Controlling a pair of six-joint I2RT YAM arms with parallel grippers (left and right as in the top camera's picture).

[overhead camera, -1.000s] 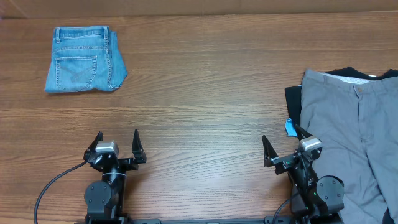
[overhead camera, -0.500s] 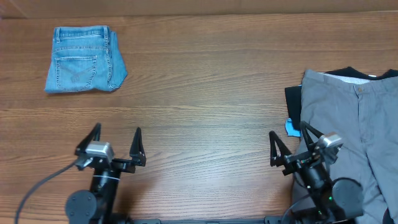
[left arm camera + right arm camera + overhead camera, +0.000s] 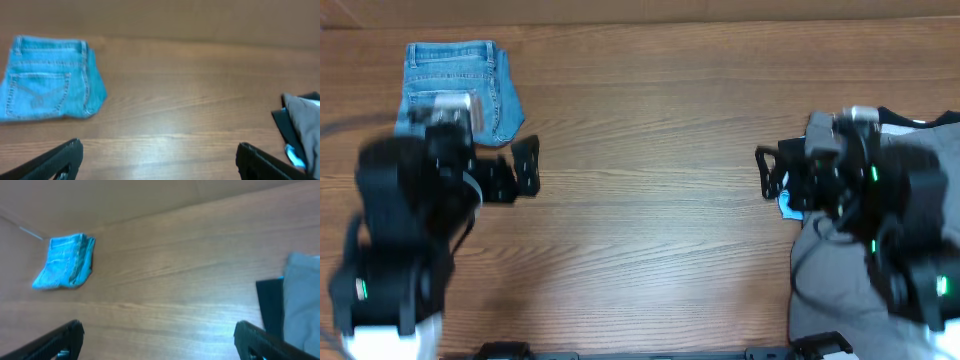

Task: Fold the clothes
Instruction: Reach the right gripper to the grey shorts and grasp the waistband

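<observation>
Brown wood-grain table (image 3: 650,200) under soft, even light, a plain tan surface (image 3: 200,20) beyond its far edge

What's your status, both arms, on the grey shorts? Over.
Left gripper open, empty. Right gripper open, empty. Grey shorts ungripped, lying on black garment. Denim shorts far left, out of the way.

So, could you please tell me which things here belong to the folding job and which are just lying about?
For the job:
- grey shorts, on the right

Just lying about:
- light-blue denim shorts, already folded, far left
- black garment beside and under the grey shorts
</observation>
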